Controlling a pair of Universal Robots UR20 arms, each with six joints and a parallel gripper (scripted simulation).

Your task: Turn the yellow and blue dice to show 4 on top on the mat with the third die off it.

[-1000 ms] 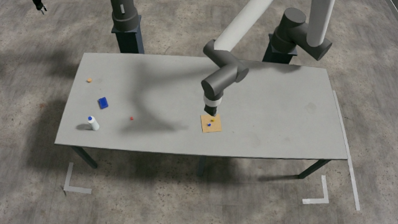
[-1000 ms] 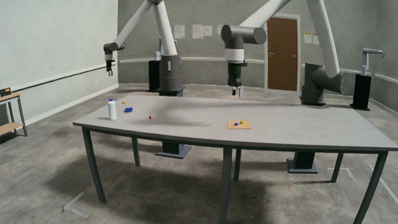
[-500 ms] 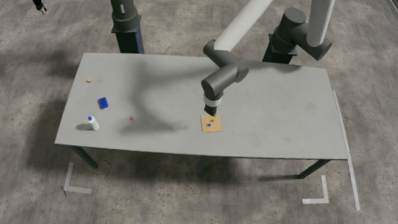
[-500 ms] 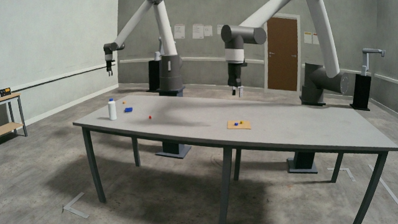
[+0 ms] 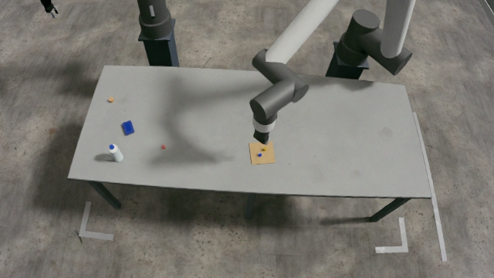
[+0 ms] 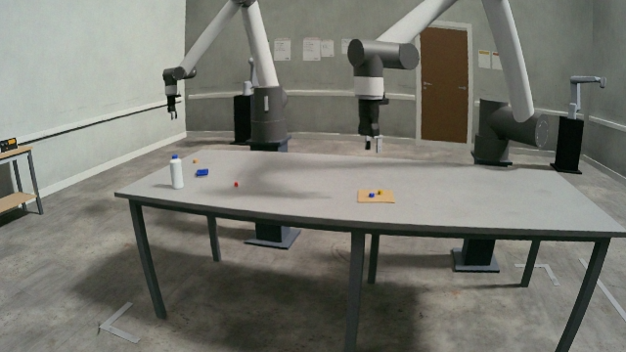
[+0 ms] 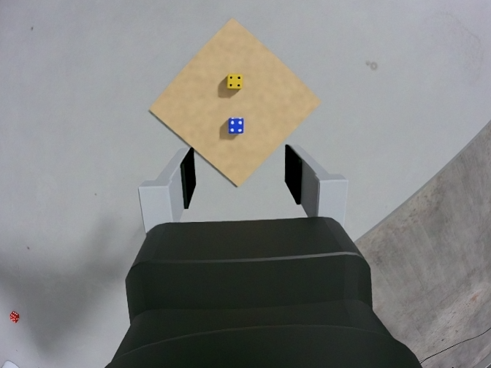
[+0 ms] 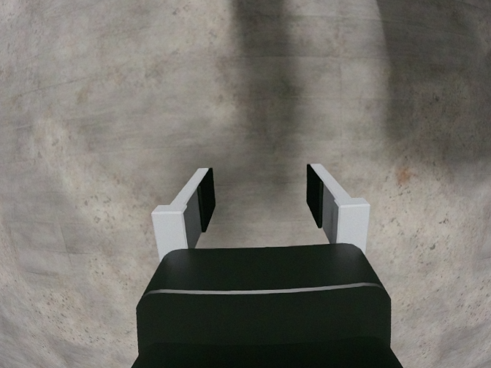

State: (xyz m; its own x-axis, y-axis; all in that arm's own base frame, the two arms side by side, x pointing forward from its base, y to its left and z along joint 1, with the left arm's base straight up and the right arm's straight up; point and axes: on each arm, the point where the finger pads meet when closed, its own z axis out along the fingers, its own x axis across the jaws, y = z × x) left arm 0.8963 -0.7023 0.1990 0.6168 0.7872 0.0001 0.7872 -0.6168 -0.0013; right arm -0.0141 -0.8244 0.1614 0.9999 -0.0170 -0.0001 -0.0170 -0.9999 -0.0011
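Both dice show four on the mat, jaws open and unloaded

I have the left gripper [image 5: 266,142] [image 6: 373,147] [image 7: 240,164] spread wide above the table [image 5: 328,135] [image 6: 465,196] [image 7: 79,118], nothing between its pads. Just beyond the fingertips in its wrist view is the blue die [image 5: 259,154] [image 6: 372,195] [image 7: 235,125], four up; farther out, the yellow die [image 5: 264,149] [image 6: 380,192] [image 7: 234,81], also four up. Both look flat and sit well inside the edges of the mat [image 5: 270,158] [image 6: 388,199] [image 7: 269,103]. The red die [image 5: 164,147] [image 6: 236,184] [image 7: 14,317] lies off it, well back and left of those jaws in the same view.

My right gripper [image 5: 54,15] [image 6: 173,116] [image 8: 260,185] is also wide open and unloaded, out past the table with bare floor beneath.

I judge the job done, so I'd leave the dice alone. They look light, stiff and hard to damage, but smooth sides might slip. If one needed correcting, I'd pinch opposite side faces squarely, low down; an off-centre grip could twist or tip it.
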